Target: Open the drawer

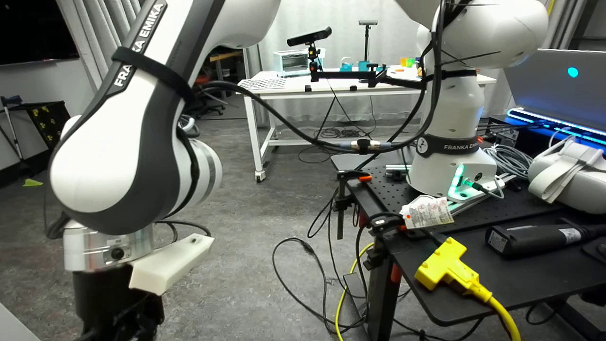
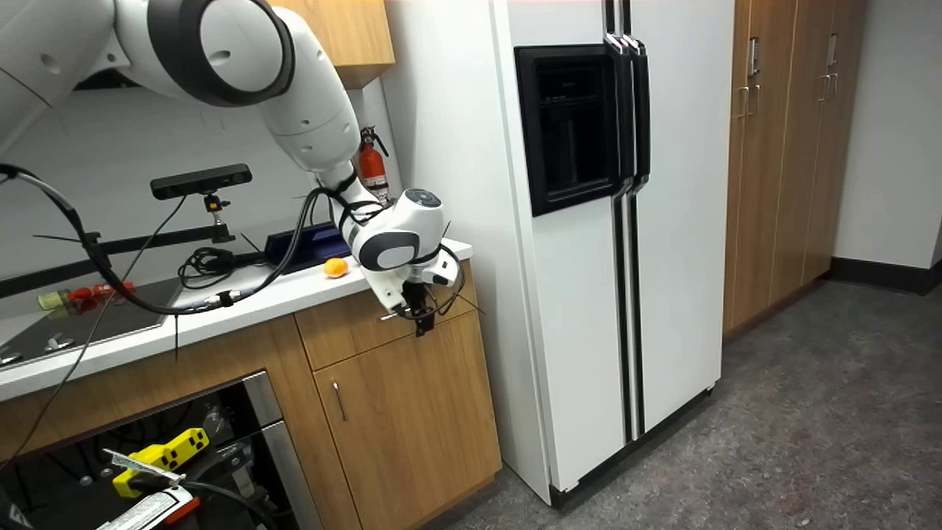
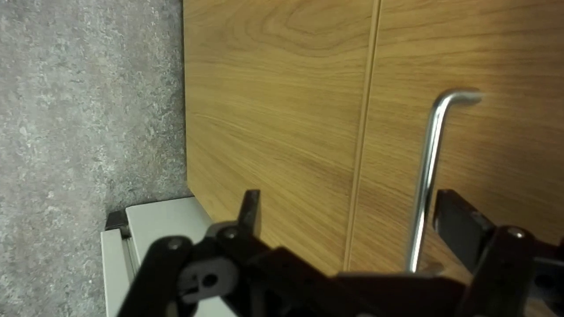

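Observation:
The drawer [image 2: 342, 335] is under the white counter in an exterior view, its wooden front flush with the cabinet. Its inside is hidden. In the wrist view the drawer front [image 3: 520, 53] is right of a vertical seam. Its silver bar handle [image 3: 429, 167] also shows in an exterior view [image 2: 388, 317]. My gripper [image 3: 348, 198] is open, its fingers wide apart. In the wrist view the handle runs between the fingers, close beside the right one. I cannot tell if they touch. In an exterior view my gripper [image 2: 423, 320] points down in front of the drawer. Its fingertips are cut off in another view.
A white refrigerator [image 2: 486, 258] stands right beside the cabinet and shows at lower left in the wrist view [image 3: 163, 220]. A cabinet door [image 2: 419, 405] is below the drawer. An orange ball [image 2: 335, 267] sits on the counter [image 2: 250, 313]. A cable loops along the arm.

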You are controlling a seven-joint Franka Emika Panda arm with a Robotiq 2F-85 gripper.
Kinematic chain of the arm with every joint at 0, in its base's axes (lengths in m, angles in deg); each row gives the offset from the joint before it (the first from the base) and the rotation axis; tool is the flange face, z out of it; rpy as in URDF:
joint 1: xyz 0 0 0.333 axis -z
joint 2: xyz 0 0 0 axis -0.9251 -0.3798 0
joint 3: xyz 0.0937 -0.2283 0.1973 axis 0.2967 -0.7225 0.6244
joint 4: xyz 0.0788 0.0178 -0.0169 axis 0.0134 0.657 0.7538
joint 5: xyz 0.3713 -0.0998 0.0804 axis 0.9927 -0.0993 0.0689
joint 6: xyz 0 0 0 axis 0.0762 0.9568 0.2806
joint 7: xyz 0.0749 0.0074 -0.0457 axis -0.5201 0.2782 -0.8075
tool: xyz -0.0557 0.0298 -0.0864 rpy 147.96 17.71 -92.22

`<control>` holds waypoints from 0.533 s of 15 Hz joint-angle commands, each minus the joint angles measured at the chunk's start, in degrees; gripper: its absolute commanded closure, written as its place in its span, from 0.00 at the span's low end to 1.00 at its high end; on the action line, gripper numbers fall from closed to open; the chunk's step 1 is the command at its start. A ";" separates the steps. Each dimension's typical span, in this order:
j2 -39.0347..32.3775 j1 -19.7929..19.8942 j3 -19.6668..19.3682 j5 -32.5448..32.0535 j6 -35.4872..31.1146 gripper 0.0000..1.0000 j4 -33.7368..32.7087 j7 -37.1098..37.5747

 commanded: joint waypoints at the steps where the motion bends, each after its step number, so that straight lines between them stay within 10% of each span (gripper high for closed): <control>1: -3.34 1.91 2.16 2.13 -1.54 0.00 -2.69 -2.64; 8: -2.24 0.91 -0.01 -0.02 -0.92 0.00 -0.79 -1.98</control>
